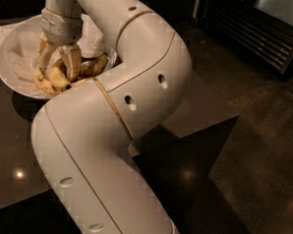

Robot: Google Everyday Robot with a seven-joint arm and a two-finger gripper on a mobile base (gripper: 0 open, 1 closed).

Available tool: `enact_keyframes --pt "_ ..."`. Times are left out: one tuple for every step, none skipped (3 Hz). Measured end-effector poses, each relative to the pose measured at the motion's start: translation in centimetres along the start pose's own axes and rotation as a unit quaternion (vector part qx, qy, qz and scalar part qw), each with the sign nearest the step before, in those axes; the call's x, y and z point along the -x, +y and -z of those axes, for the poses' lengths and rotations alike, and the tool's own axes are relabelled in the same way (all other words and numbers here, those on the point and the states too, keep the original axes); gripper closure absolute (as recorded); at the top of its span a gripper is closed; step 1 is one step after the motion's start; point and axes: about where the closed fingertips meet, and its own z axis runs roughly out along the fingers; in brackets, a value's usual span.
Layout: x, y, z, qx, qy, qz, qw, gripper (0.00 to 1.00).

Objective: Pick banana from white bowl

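The white bowl (11, 70), lined with crumpled white paper, sits on the dark table at the upper left. My gripper (57, 67) reaches down into it from above. It is open, with one finger (43, 54) on the left and the other on the right of the plump banana (57, 78), whose black tip points to the lower right. Whether the fingers touch the banana's skin cannot be told. A thinner brown-spotted banana (95, 64) lies to the right of the gripper, and another (41, 84) lies at the lower left. My arm hides the bowl's right rim.
My large white arm (111, 137) crosses the middle of the view and covers much of the dark glossy table (12, 146). The table's corner (235, 116) points to the right. Dark floor lies beyond it, and a black slatted cabinet (259, 36) stands at the upper right.
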Motion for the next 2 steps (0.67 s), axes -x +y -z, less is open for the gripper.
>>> enact_keyframes --pt "-0.1 1.5 0.7 -0.006 -0.011 -0.02 0.9997 0.57" --pt "-0.7 0.4 0.4 -0.022 -0.002 -0.02 0.9995 0.81"
